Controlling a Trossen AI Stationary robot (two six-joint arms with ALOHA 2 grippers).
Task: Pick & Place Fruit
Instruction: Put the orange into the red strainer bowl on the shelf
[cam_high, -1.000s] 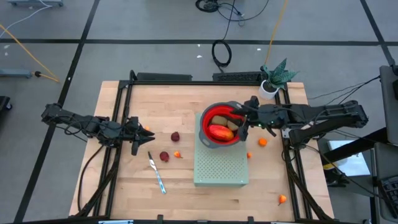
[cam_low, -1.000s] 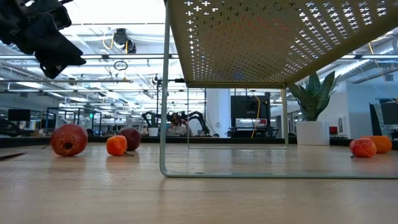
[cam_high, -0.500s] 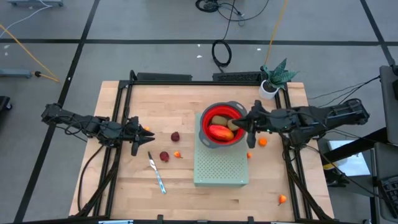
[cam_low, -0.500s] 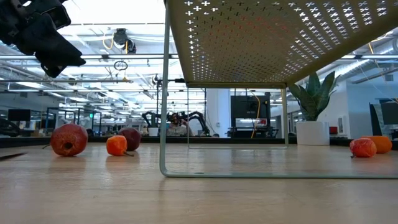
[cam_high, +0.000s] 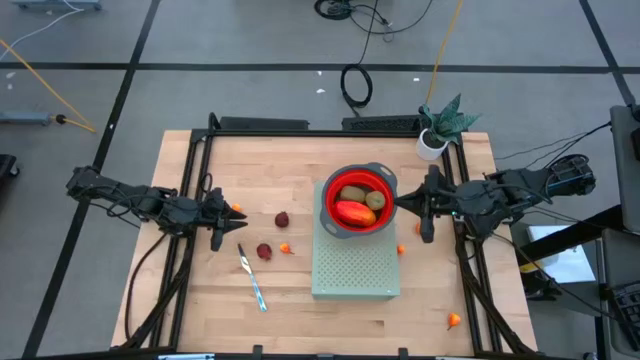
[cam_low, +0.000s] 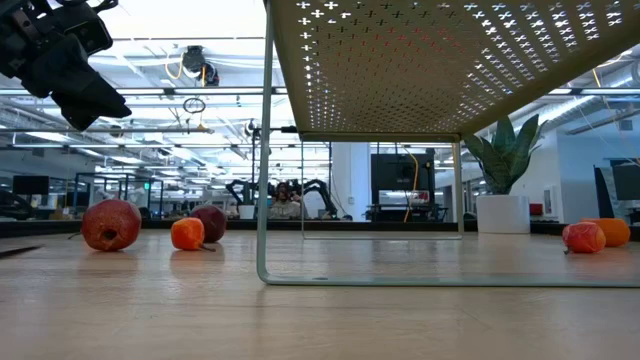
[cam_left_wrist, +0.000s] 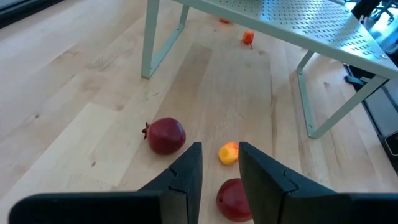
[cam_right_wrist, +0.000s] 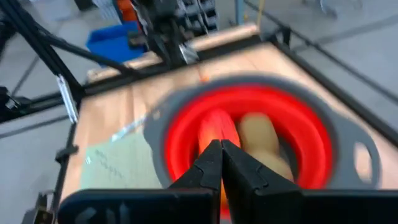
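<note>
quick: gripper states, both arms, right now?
Left gripper: open, holding nothing.
Right gripper: shut, holding nothing, beside the red bowl.

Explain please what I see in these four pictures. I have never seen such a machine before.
Two dark robot arms work at a wooden table. One picture looks down from above, one looks level across the tabletop, and two come from cameras on the arms' wrists. A red bowl stands on a pale green metal rack and holds a long red-orange fruit and two brown-green ones. Two dark red fruits, small orange ones, and a knife lie on the table. The left gripper hovers, slightly open. The right gripper, beside the bowl, is shut and empty.
</note>
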